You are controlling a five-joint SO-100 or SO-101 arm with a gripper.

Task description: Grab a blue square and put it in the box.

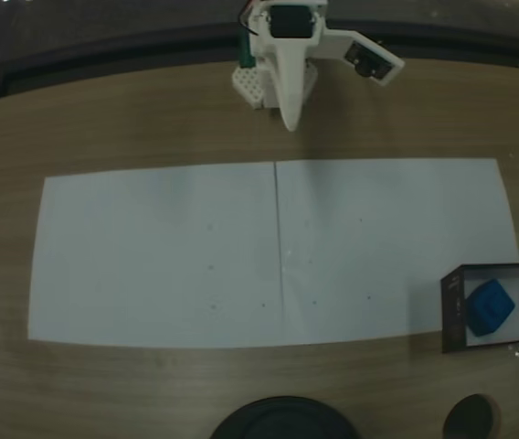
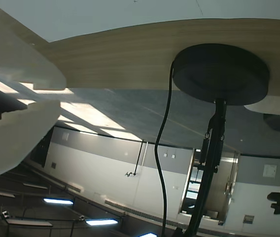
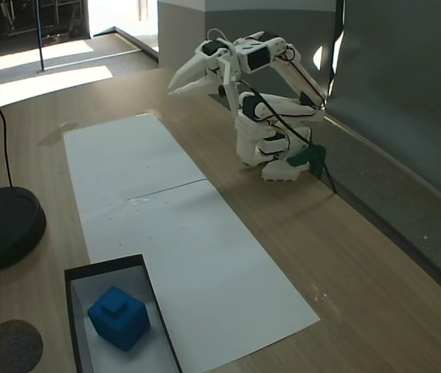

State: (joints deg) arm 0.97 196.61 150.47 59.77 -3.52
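The blue square (image 1: pixel 490 307) lies inside the box (image 1: pixel 451 315), a shallow black-walled tray with a pale floor at the right edge of a fixed view. In the other fixed view the blue square (image 3: pixel 119 317) rests notch-up in the box (image 3: pixel 104 268) at the near left. My gripper (image 1: pixel 290 126) is folded back over the arm's base at the far side of the table, far from both. Its white fingers meet at the tips with nothing between them, as a fixed view (image 3: pixel 175 89) and the wrist view (image 2: pixel 56 96) show.
Two white paper sheets (image 1: pixel 159 256) cover the middle of the wooden table. A round black stand base (image 3: pixel 7 225) with a cable sits near the table's edge, also in the wrist view (image 2: pixel 221 74). A small dark round disc (image 3: pixel 15 346) lies beside the box.
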